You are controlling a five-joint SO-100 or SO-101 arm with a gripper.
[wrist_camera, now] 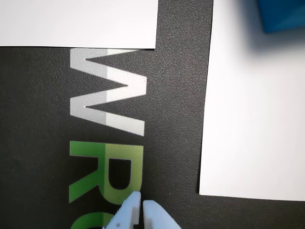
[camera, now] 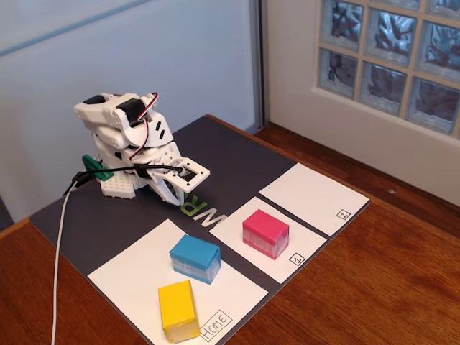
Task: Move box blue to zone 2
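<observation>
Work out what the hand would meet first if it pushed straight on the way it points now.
Probably the dark mat: the hand, shut and empty, points down at its printed letters. Depth is unclear.

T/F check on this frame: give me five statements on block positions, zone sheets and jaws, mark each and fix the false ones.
1. The blue box sits on the Home sheet. True.
2. The pink block is on zone 2. False: it sits on the sheet marked 1; zone 2 has nothing on it.
3. The gripper has its jaws closed with nothing between them, in the wrist view. True.
4. The yellow block is stacked on the blue box. False: it stands beside it on the Home sheet, nearer the camera in the fixed view.
5. The arm is reaching over the blue box. False: it is folded back over the dark mat, away from all blocks.
</observation>
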